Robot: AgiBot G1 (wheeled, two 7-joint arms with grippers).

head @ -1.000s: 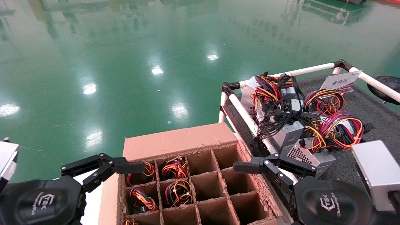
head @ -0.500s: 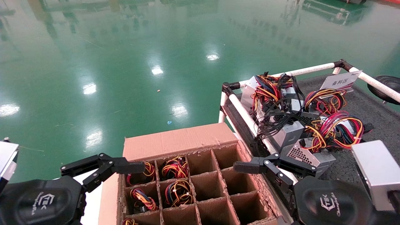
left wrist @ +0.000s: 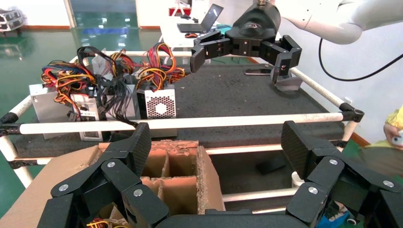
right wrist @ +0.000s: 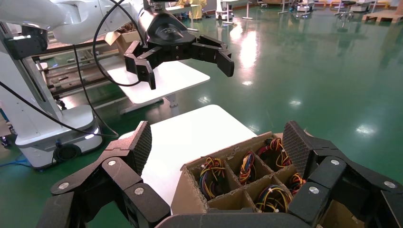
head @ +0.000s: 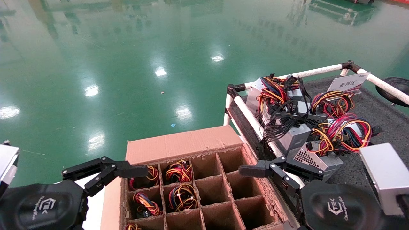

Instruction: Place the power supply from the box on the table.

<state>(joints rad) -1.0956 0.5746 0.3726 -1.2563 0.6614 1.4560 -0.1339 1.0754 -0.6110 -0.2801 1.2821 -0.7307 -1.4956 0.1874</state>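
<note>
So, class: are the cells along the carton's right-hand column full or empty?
Empty. In the head view the right-hand cells of the box show bare cardboard, while wire bundles fill the left cells.

A factory or assembly workshop floor. A wide, glossy green painted floor (head: 127,64) reflects rows of overhead lights. A worktop (head: 377,115) with a dark matted surface and white tube rails (head: 252,119) carries a heap of computer power supplies (head: 306,127) with coloured wire bundles, beside a small white sign (head: 348,83). A brown cardboard box (head: 191,182) with grid cells holds more wire bundles. The wrist views show a white robot base (right wrist: 52,128) with black cables, a white bench (right wrist: 166,78), and distant pallets (right wrist: 380,9).
</note>
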